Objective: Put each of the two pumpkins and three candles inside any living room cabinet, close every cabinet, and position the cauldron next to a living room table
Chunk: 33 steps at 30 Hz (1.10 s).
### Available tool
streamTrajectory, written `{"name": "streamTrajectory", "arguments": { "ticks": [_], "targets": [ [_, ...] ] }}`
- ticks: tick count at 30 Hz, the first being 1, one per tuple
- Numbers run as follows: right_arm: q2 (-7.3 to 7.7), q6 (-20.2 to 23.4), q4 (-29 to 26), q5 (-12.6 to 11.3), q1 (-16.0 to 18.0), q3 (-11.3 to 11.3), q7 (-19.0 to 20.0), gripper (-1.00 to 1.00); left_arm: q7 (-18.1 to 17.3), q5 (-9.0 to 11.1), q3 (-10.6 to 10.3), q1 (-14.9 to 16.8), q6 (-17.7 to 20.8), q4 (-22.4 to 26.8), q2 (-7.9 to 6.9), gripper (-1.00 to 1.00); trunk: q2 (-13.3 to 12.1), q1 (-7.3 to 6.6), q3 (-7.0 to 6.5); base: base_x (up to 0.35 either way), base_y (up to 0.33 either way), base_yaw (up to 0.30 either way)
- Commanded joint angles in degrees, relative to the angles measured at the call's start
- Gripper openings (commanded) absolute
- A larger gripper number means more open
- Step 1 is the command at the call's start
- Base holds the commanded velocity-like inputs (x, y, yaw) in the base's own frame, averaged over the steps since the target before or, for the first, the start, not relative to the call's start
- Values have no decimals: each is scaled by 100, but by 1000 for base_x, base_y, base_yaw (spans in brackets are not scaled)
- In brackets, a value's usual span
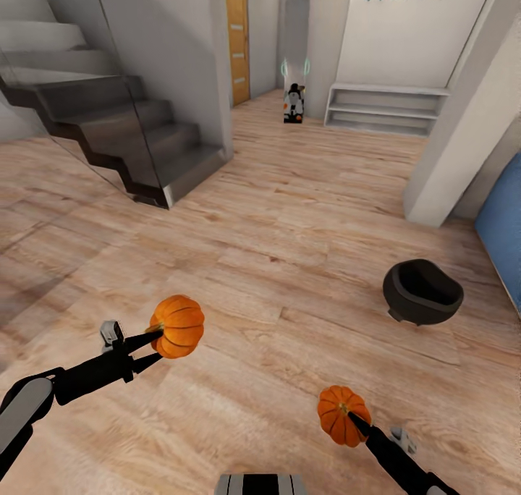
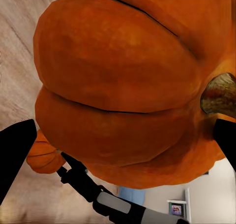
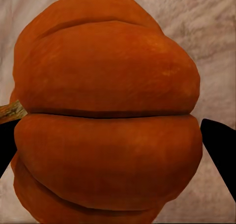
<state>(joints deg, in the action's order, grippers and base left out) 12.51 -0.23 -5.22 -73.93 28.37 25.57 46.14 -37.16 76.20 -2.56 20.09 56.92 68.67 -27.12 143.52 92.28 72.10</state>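
My left gripper (image 1: pixel 161 344) is shut on the bigger orange pumpkin (image 1: pixel 178 326), held above the wooden floor at lower left. Up close this pumpkin (image 2: pixel 123 86) sits between the black fingers (image 2: pixel 14 153), its brown stem to one side. My right gripper (image 1: pixel 352 420) is shut on the smaller pumpkin (image 1: pixel 341 412) at lower right; that pumpkin (image 3: pixel 105 116) sits squeezed between dark fingertips (image 3: pixel 219 145). The black cauldron (image 1: pixel 422 292) stands on the floor to the right, beyond the right gripper. The candles, cabinet and table are out of view.
A dark staircase (image 1: pixel 137 140) with a glass side rises at the left. A white pillar (image 1: pixel 463 119) and a blue object (image 1: pixel 503 234) stand at the right. Far back are a low white shelf (image 1: pixel 383 108), a mirror (image 1: pixel 294 53) and an orange door (image 1: pixel 236 32). Open wooden floor lies ahead.
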Motion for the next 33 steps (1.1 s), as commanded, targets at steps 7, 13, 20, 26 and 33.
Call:
{"name": "streamTrajectory", "arguments": {
  "ticks": [7,13,20,26,33],
  "targets": [
    [-2,-5,3,-53,2,45,18,-100,-21,26,-8,4,21,-3,-4,-100,-8,-22,-152,-303,150,0],
    [-3,-5,8,-55,2,45,18,-100,-20,28,-8,4,21,-3,-4,-100,-16,-38,-285,-304,150,-121],
    [-3,-7,12,-58,2,45,14,-100,-22,35,-8,4,21,-3,-2,-100,-25,-56,-440,-254,110,-245],
    [-3,-20,26,-60,2,45,0,-100,-28,35,-8,4,24,-3,-3,-100,-188,-149,-556,-30,9,-253],
    [-3,-21,30,-60,2,45,-1,-100,-28,35,-8,4,22,-3,-4,-100,-469,-302,-693,-1,0,-261]
  ]
}}
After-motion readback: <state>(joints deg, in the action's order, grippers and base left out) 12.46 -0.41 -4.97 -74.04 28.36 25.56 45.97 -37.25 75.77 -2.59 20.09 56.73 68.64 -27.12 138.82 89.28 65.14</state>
